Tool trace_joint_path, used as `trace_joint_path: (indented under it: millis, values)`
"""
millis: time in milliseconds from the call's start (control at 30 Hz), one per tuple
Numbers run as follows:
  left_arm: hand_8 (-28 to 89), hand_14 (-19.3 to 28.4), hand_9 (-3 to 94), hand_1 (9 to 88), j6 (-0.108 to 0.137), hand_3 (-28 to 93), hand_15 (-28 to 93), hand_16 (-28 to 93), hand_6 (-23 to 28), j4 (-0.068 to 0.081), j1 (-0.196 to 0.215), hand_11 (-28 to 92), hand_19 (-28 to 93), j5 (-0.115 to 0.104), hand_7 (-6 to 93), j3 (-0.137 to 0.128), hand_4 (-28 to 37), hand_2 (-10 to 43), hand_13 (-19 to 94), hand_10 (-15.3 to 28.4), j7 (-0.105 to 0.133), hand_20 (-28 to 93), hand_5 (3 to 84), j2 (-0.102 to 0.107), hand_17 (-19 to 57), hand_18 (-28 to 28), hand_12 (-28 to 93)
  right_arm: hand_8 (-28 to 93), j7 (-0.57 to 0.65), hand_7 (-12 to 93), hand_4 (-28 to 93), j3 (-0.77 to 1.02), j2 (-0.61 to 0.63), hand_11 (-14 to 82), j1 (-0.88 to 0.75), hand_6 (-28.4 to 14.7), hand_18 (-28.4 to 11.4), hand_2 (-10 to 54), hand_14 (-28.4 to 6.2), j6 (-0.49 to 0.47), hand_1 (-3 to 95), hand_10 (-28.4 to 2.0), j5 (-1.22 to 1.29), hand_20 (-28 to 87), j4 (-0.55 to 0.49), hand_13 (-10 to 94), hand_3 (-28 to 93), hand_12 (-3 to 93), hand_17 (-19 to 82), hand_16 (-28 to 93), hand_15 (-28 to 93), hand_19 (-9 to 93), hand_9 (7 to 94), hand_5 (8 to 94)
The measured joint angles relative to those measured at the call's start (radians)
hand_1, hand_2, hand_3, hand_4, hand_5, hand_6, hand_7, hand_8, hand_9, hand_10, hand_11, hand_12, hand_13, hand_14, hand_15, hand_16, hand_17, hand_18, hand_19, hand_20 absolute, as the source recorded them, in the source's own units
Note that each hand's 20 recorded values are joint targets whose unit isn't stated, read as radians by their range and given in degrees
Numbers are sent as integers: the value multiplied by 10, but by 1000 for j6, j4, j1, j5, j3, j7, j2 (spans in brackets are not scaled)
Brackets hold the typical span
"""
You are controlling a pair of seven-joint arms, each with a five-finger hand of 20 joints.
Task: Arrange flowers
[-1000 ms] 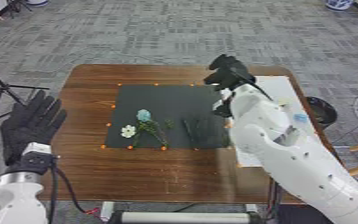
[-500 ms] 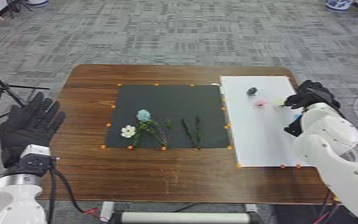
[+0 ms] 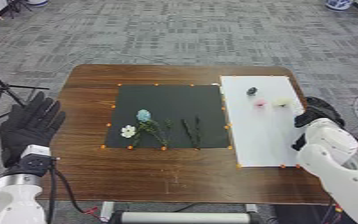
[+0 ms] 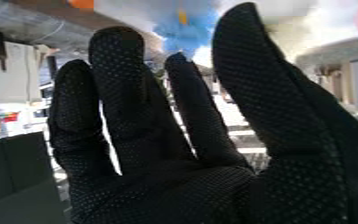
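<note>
Brown table (image 3: 113, 180) at left bears a white flower (image 3: 127, 131) and a pale-blue bloom (image 3: 143, 115); the right hand (image 3: 318, 114), fingers apart, hides the white sheet's (image 3: 257, 142) right edge (blue blossom (image 4: 177, 31) blurred).

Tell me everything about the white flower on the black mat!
The white flower lies face up near the near left corner of the black mat, close to a pale blue flower. Its petals are spread open. Green stems lie by it, but I can't tell which is its own. Nothing holds it.
</note>
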Motion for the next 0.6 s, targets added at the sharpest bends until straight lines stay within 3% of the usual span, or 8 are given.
trace_joint_path:
  millis: [233,433,600]
  values:
    - [-74,139,307,262,-3,698,204,-31,93,0,-2,184,319,0,79,4,-283,189,234,153,-4,96,406,0,-77,134,94,-114,5,167,-283,-45,-5,149,-16,-19,-222,-95,-62,169,553,-121,-63,319,58,671,689,140,355,360,569,807,606,636]
    - [-75,142,307,261,-1,698,207,-29,94,0,-1,188,318,0,81,4,-283,191,231,155,-3,97,406,0,-77,133,94,-3,4,233,-282,-77,-3,156,-20,-15,-219,-95,-60,247,587,-103,-134,331,75,703,649,156,369,363,563,810,677,702]
    - [-75,143,306,261,-1,698,211,-29,95,0,-2,189,319,0,80,7,-283,192,231,156,-3,98,406,0,-78,133,93,28,2,300,-281,-120,-1,82,-6,-4,-213,-95,-55,322,604,-86,-165,334,96,727,661,249,376,370,560,803,750,748]
